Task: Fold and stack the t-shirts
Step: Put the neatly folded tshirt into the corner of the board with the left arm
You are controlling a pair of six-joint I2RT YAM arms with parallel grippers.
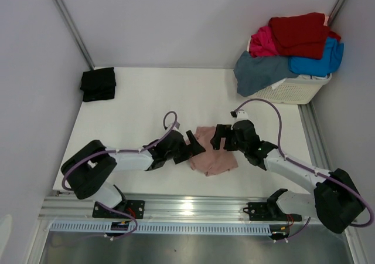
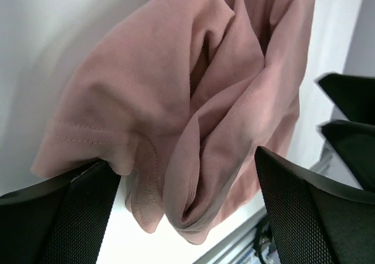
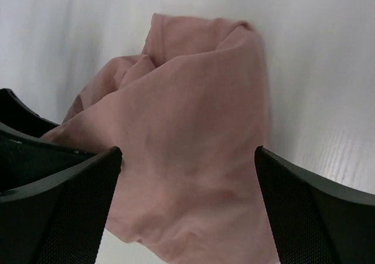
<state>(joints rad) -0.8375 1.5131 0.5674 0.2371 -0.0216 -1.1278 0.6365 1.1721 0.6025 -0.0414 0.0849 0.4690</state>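
A dusty-pink t-shirt (image 1: 214, 156) lies crumpled on the white table between the two arms. My left gripper (image 1: 195, 145) reaches its left edge and my right gripper (image 1: 221, 136) its top edge. In the left wrist view the bunched pink t-shirt (image 2: 193, 94) fills the gap of the open left gripper (image 2: 184, 158), a hemmed fold hanging between the fingers. In the right wrist view the pink t-shirt (image 3: 193, 123) lies between the wide-apart fingers of the open right gripper (image 3: 187, 152). A folded black t-shirt (image 1: 98, 84) lies at the far left.
A white slatted laundry basket (image 1: 300, 91) stands at the far right corner, heaped with a red t-shirt (image 1: 299, 34), a magenta one (image 1: 263, 41), a bright-blue one (image 1: 320, 62) and a slate-blue one (image 1: 260, 73) draped over its rim. Grey walls enclose the table; a metal rail runs along the near edge.
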